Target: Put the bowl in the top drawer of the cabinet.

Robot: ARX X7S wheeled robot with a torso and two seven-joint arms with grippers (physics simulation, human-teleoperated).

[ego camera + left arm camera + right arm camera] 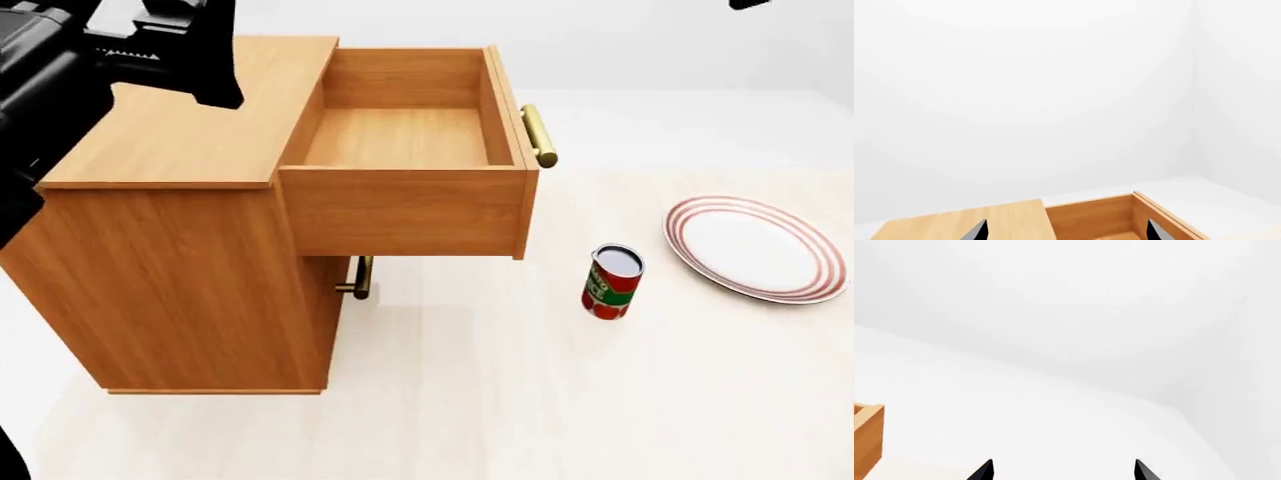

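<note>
The bowl is not showing in any of the three views, so where it sits cannot be told. The top drawer [400, 140] is standing pulled fully out of the cabinet [174, 250], its light wooden floor bare and its brass bar handle [538, 135] facing the plate side of the scene. Below it, the lower drawer's small brass handle [356, 280] is peeking out from under the open drawer.

On the pale floor [507, 400] beside the cabinet, a red and green can [611, 283] is standing upright, and a flat white plate with red rings [755, 248] is lying just beyond it, apart from the can.

The left gripper [1066, 234] is hovering by the cabinet top, to the left of the open drawer; only its two dark fingertips [976, 231] are showing, set wide apart with nothing between them. The left arm [94, 50] is reaching in above the cabinet's top. The right gripper [1062, 473] is pointing at white floor and wall, its tips likewise spread and holding nothing.
</note>
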